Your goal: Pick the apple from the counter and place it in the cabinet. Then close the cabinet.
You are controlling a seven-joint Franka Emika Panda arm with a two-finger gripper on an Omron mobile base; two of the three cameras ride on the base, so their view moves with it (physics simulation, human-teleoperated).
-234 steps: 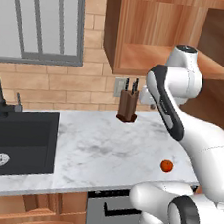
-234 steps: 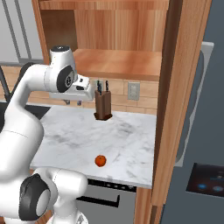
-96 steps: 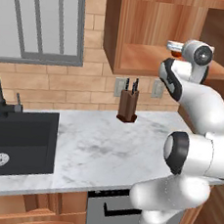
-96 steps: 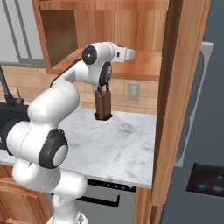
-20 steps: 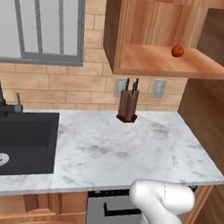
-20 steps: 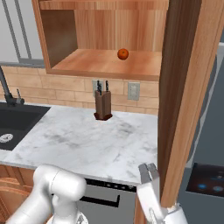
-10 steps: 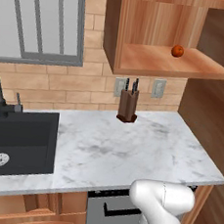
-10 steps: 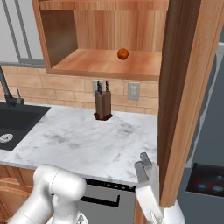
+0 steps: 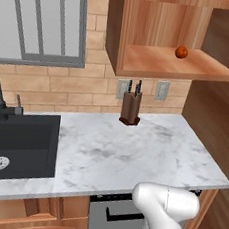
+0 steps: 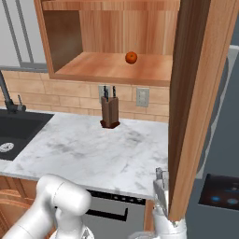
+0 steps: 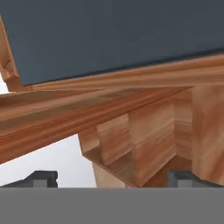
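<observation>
The apple [image 9: 181,52] [image 10: 131,57] rests on the inner shelf of the open wooden cabinet [image 9: 158,61] [image 10: 107,65], above the marble counter [image 9: 132,154] [image 10: 88,149]. The cabinet door [image 10: 198,93] stands swung out, seen edge-on at the right. My gripper [image 10: 161,183] is low, right beside the door's bottom edge, past the counter's front right corner. In the hand view my gripper [image 11: 114,179] is open, its fingertips [image 11: 41,178] far apart with nothing between them, and wood panelling lies close ahead.
A dark knife block [image 9: 131,106] [image 10: 110,112] stands at the back of the counter under a wall outlet [image 9: 162,90]. A black sink [image 9: 18,141] with a faucet lies at the left. A dark appliance [image 10: 219,186] sits right of the door.
The hand has shifted slightly beside the lower edge of the cabinet door. The apple stays still on the shelf and the door stands as before.
</observation>
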